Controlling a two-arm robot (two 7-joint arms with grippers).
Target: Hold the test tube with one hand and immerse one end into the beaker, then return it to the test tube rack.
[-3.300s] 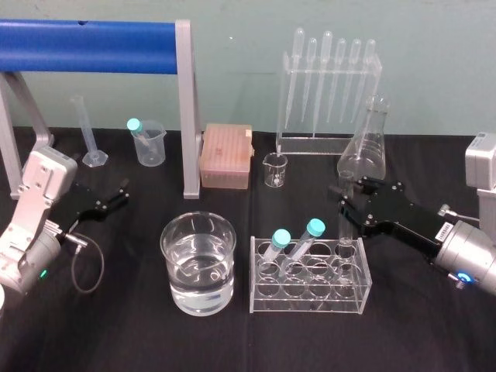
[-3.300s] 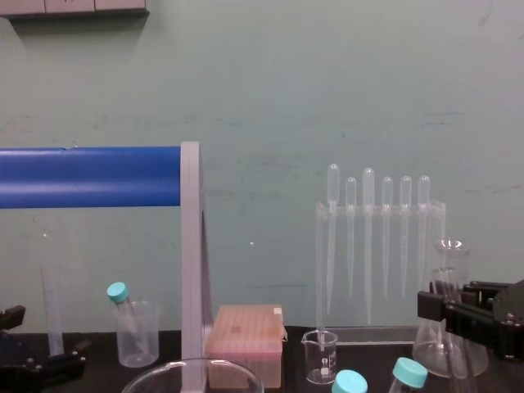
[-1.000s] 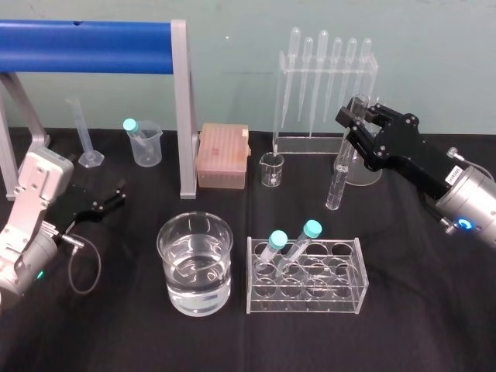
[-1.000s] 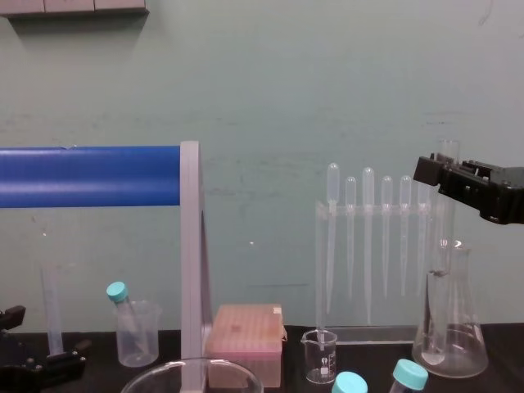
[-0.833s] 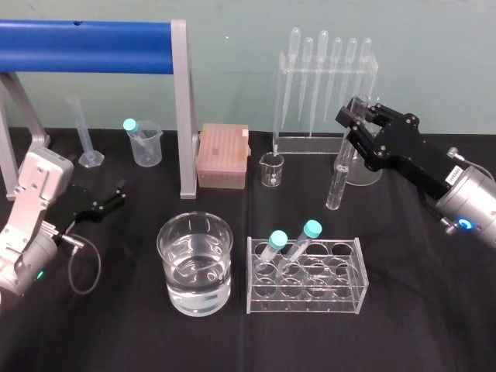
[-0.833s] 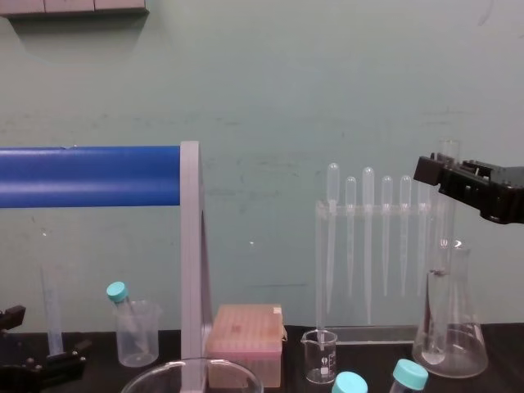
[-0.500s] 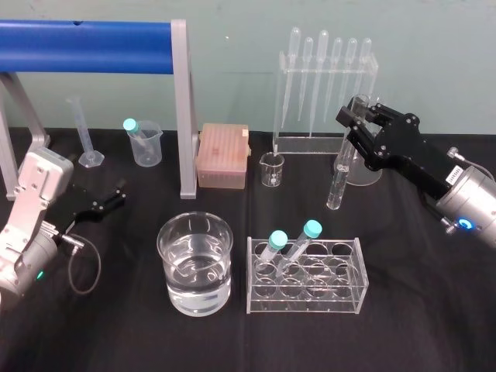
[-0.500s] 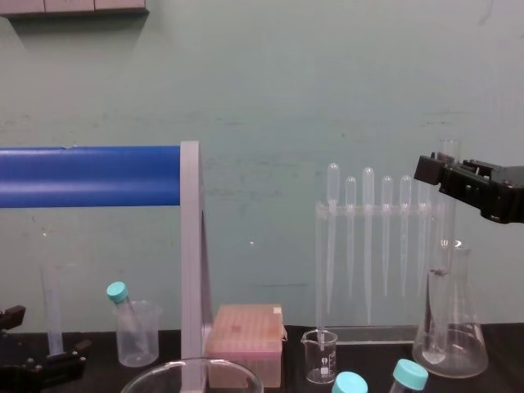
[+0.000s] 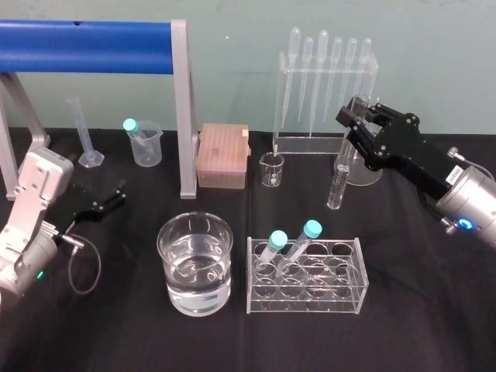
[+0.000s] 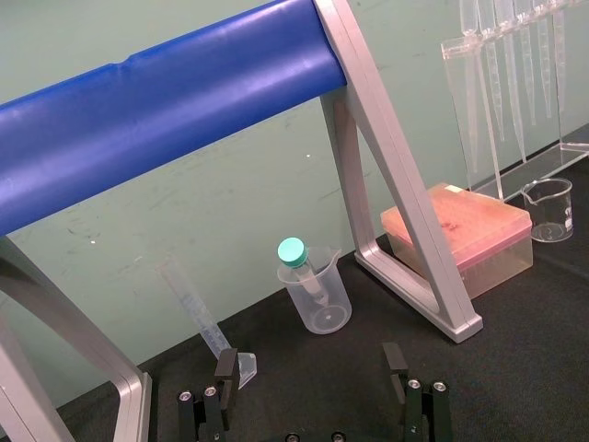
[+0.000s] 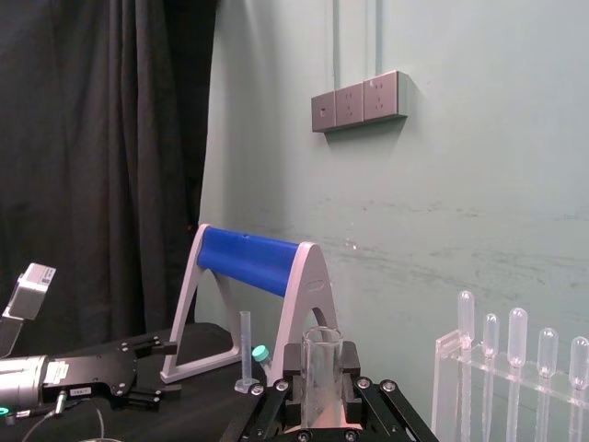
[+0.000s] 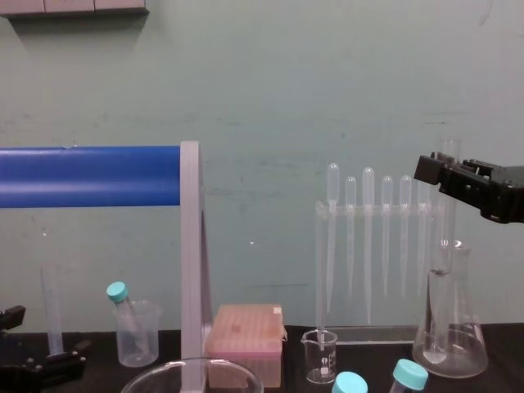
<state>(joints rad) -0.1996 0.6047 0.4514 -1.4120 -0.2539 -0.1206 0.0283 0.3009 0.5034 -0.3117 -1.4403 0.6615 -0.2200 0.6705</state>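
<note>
R claw [image 9: 358,116] pinches the test tube [image 9: 338,174] near its rim. The tube hangs slightly tilted over the desk [image 9: 434,310], just in front of the conical flask [image 12: 463,340], well apart from beaker [image 9: 178,291] & test tube rack [image 9: 306,298]. Pick-up done; dip & return not yet done. L claw [image 10: 313,368] spread, idle at desk's left. R wrist view shows the flared rim seated btw the fingers [image 11: 354,391]. Chest view shows the claw's height, approx level w/ the pipette bulbs [image 12: 368,188].
</note>
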